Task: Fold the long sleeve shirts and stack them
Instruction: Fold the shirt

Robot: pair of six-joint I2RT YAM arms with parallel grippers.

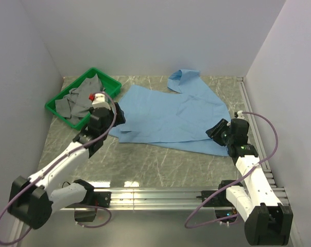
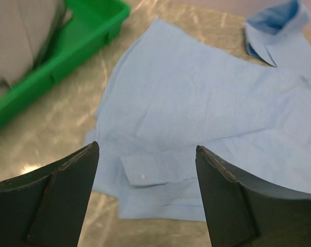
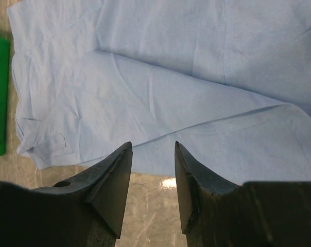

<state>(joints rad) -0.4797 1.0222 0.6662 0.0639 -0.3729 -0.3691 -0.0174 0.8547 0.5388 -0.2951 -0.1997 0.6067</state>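
Observation:
A light blue long sleeve shirt lies spread on the marble table, collar end toward the right, one sleeve sticking out at the far side with its end turned over. My left gripper is open and empty at the shirt's left edge; in the left wrist view a buttoned cuff lies between its fingers. My right gripper is open and empty over the shirt's right near edge; in the right wrist view it hovers above a folded sleeve and the near edge.
A green tray at the far left holds grey cloth; it also shows in the left wrist view. A metal rail runs along the near edge. White walls enclose the table.

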